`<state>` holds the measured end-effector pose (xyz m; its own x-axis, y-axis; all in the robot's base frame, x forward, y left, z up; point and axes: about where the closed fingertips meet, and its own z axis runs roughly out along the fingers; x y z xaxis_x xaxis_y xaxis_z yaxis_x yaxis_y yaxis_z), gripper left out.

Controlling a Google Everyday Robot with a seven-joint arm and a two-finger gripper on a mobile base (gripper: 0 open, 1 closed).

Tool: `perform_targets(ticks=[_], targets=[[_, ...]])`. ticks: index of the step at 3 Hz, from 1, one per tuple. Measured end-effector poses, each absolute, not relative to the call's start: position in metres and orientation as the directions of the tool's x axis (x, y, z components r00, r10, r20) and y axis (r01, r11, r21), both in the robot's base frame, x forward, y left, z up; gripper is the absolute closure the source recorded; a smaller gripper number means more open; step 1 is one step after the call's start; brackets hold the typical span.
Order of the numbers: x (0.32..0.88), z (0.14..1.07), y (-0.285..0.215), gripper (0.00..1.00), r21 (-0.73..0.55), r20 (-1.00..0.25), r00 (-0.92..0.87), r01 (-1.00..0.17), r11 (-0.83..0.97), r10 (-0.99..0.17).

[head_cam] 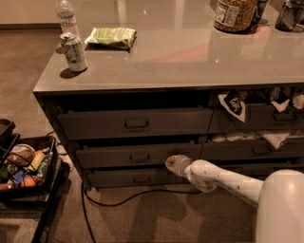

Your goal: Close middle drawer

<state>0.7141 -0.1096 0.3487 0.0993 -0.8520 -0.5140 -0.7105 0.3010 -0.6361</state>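
The middle drawer (118,155) is the wide dark-grey front in the cabinet's left column, with a small dark handle (139,156) at its centre. It stands out a little from the cabinet. The taller top drawer (135,124) sits above it and the slimmest drawer (133,178) below it. My gripper (173,163), at the end of the white arm (223,178), is at the right end of the middle drawer's front, right of the handle, and appears to touch it.
On the countertop (190,61) are a soda can (73,51), a water bottle (66,16), a green snack bag (111,37) and a jar (235,14). The right drawers (256,142) hold spilling bags. A black bin of items (23,166) stands at the left. A cable (123,199) lies on the floor.
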Motion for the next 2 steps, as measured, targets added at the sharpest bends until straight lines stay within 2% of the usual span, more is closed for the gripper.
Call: perform_targets(ticks=[2], targets=[[0.617,0.378,-0.103,1.00,-0.614,-0.554,0.176,-0.746,0.257,-0.814]])
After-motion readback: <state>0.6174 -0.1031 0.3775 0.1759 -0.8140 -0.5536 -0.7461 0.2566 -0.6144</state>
